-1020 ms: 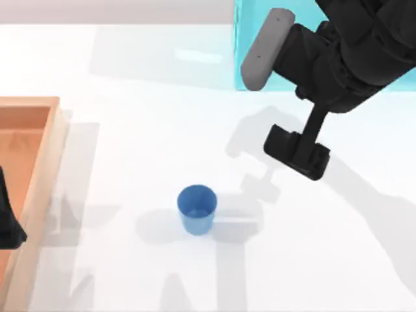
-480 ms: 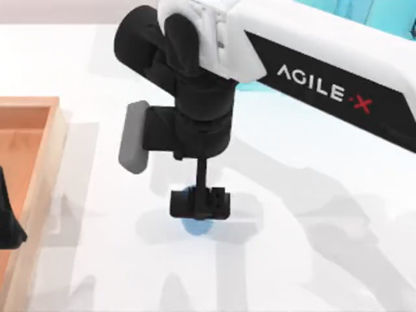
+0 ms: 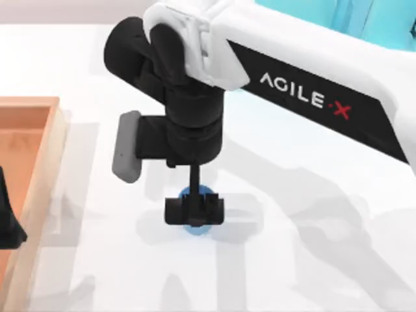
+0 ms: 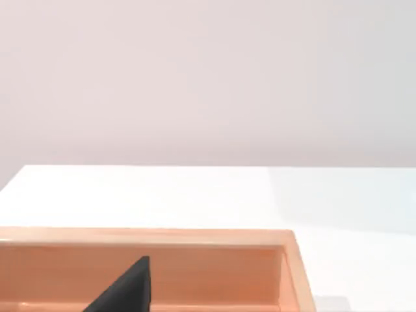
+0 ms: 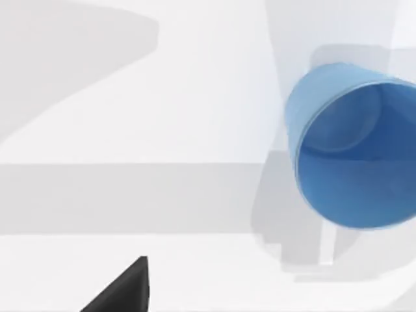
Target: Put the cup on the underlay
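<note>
Cup [image 3: 195, 225] stands directly beneath the right tool [image 3: 194, 212].

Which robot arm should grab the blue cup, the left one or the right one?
Probably the right. The right gripper hangs directly over the cup mid-table, while the left gripper sits parked at the table's left edge by the wooden tray.

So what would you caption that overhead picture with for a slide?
Right gripper poised directly over the upright blue cup on the white table, wooden tray at left.
</note>
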You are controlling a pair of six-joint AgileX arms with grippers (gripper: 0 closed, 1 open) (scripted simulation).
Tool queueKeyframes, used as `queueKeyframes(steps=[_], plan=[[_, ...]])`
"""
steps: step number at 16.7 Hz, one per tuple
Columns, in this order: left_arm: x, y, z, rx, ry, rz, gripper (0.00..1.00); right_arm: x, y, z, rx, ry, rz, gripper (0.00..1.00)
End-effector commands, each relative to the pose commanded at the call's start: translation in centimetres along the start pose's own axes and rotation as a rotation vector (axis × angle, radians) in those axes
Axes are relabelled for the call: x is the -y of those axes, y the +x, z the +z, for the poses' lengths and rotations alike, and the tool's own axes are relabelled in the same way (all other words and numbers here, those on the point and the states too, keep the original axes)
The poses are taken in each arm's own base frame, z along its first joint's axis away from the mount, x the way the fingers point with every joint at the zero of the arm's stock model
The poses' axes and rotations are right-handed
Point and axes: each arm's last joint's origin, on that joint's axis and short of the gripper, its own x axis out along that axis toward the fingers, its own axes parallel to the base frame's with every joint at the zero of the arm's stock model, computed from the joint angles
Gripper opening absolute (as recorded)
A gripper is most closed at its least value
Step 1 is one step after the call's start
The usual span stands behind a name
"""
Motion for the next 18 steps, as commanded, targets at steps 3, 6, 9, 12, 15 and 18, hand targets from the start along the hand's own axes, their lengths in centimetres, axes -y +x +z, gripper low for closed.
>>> queueKeyframes(steps=[3, 6, 9, 12, 15, 18], plan=[[0.0, 0.0, 0.0, 0.000, 0.000, 0.000, 1.00, 0.0, 1.9, 0.3, -0.003, -0.006, 0.002, 1.00], [0.0, 0.0, 0.0, 0.000, 0.000, 0.000, 1.00, 0.2, 5.5, 0.4, 0.002, -0.005, -0.002, 1.00], [0.0, 0.0, 0.0, 0.000, 0.000, 0.000, 1.00, 0.0, 8.9, 0.2, 0.002, -0.005, -0.002, 1.00], [0.0, 0.0, 0.0, 0.000, 0.000, 0.000, 1.00, -0.2, 9.9, 0.1, -0.001, -0.005, 0.000, 1.00], [0.0, 0.0, 0.0, 0.000, 0.000, 0.000, 1.00, -0.2, 9.9, 0.1, -0.001, -0.005, 0.000, 1.00], [0.0, 0.0, 0.0, 0.000, 0.000, 0.000, 1.00, -0.2, 9.9, 0.1, -0.001, -0.005, 0.000, 0.77]])
